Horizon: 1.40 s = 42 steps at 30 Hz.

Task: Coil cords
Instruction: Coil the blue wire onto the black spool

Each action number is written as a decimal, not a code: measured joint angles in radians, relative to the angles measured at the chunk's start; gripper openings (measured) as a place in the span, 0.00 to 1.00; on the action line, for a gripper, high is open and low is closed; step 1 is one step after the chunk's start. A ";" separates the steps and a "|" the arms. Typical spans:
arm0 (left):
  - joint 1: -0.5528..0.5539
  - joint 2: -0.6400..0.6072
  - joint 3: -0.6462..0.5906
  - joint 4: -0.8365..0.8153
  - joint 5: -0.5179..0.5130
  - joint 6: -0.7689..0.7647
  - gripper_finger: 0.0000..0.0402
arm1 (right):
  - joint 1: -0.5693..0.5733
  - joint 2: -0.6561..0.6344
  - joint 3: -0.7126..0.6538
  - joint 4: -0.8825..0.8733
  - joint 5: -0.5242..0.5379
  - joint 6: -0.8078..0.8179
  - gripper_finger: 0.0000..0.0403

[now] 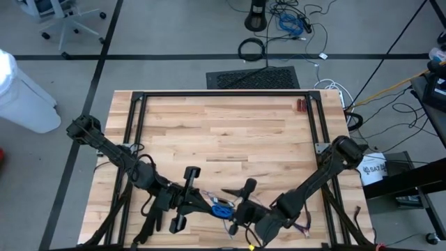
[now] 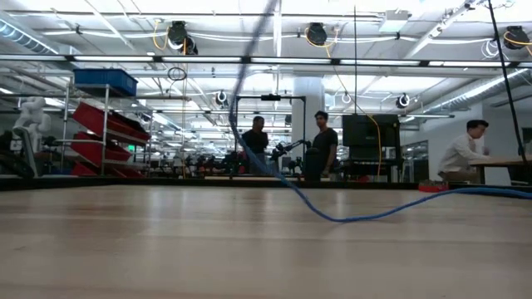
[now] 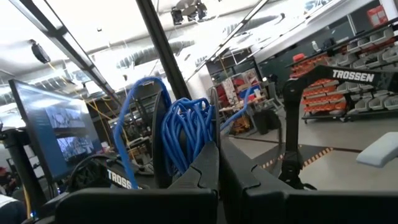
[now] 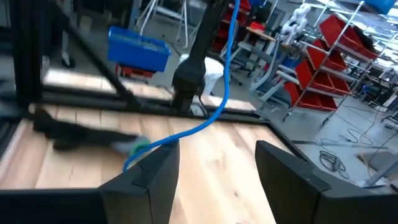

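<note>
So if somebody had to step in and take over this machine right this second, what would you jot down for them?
Left gripper: shut, pinching a bundle of blue cord loops, lifted near the front edge of the table.
Right gripper: open, holding nothing, close beside the left one at the front edge.
Cord: part is gathered in loops at the left gripper; a loose length hangs in a curve and trails over the wood.
Done: some loops are gathered.
Left: probably wind in the loose length, then set the coil down. How much is uncoiled cannot be told.

cord (image 2: 349,218) ends cut off — plug unseen
</note>
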 joint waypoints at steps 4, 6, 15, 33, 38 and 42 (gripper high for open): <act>0.000 0.000 0.000 0.000 0.000 0.000 0.00 | 0.024 -0.035 0.000 -0.260 -0.036 0.181 0.49; -0.001 0.000 0.000 0.000 0.000 0.000 0.00 | 0.035 -0.074 0.000 -0.430 -0.101 0.333 0.49; -0.001 0.000 0.000 0.000 -0.002 0.000 0.00 | 0.082 -0.161 0.000 -0.714 -0.163 0.599 0.49; 0.000 0.000 0.000 -0.004 -0.030 0.000 0.00 | 0.018 -0.075 0.000 0.130 0.010 -0.104 0.49; 0.000 0.000 0.000 -0.004 -0.030 0.000 0.00 | -0.042 -0.054 0.000 0.136 -0.033 -0.106 0.48; 0.000 0.000 0.000 -0.004 -0.030 0.000 0.00 | -0.065 -0.049 0.000 0.170 -0.121 -0.118 0.43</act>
